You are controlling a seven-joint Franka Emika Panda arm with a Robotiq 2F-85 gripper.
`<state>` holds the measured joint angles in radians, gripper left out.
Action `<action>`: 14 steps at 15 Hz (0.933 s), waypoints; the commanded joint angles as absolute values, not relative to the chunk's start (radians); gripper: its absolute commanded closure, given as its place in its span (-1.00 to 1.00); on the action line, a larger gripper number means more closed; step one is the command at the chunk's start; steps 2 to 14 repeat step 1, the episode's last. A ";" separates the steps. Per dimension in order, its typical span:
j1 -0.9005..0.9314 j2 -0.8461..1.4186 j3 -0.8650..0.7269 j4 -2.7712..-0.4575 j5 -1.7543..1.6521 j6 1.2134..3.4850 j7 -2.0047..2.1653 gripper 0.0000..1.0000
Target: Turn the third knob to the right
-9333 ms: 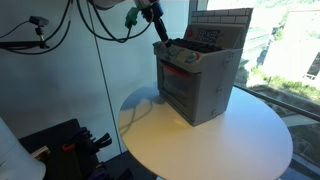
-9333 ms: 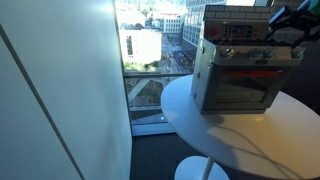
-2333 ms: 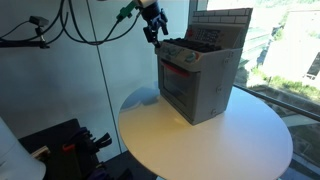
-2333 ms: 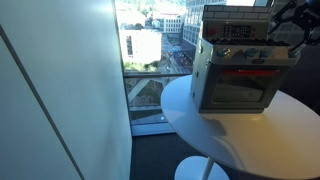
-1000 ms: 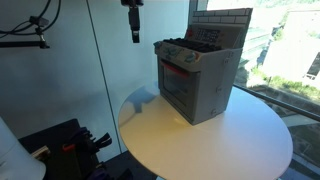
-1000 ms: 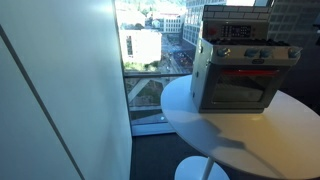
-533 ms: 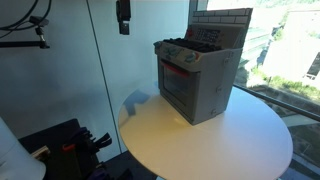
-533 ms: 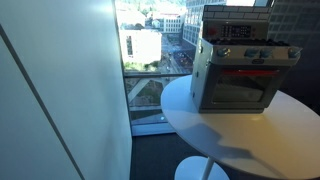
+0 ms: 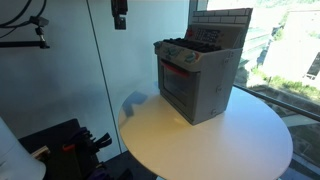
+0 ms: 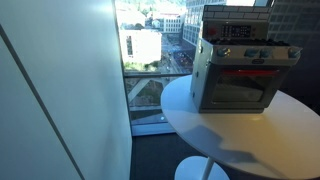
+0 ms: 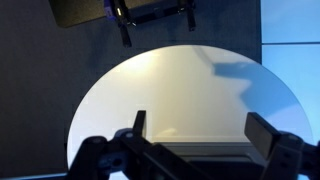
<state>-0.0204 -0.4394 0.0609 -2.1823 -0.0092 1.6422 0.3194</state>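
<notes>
A grey toy oven (image 9: 198,78) with a red-trimmed door stands on a round white table (image 9: 210,140). It shows in both exterior views (image 10: 243,72). A row of small knobs (image 10: 250,55) runs along the top of its front; I cannot tell them apart. My gripper (image 9: 119,14) hangs high up, well away from the oven and above the table. In the wrist view the gripper (image 11: 200,128) is open and empty, with the table (image 11: 180,90) far below it. The gripper is out of sight in the window-side exterior view.
A glass wall and a window with a city view surround the table. Black equipment (image 9: 65,148) with cables sits on the floor by the table. A brick-patterned back panel (image 9: 222,25) rises behind the oven top.
My gripper has drawn back from the oven's top front edge, moving up and away to the side. It has left the window-side exterior view. The oven has not moved.
</notes>
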 commanded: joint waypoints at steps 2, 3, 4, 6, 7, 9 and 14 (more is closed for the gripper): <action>-0.025 -0.439 0.064 -2.181 -0.008 1.641 0.317 -1.00; -0.025 -0.439 0.064 -2.181 -0.008 1.641 0.317 -1.00; -0.025 -0.439 0.064 -2.181 -0.008 1.641 0.317 -1.00; -0.025 -0.439 0.064 -2.181 -0.008 1.641 0.317 -1.00; -0.025 -0.439 0.064 -2.181 -0.008 1.641 0.317 -1.00; -0.025 -0.439 0.064 -2.181 -0.008 1.641 0.317 -1.00; -0.025 -0.439 0.064 -2.181 -0.008 1.641 0.317 -1.00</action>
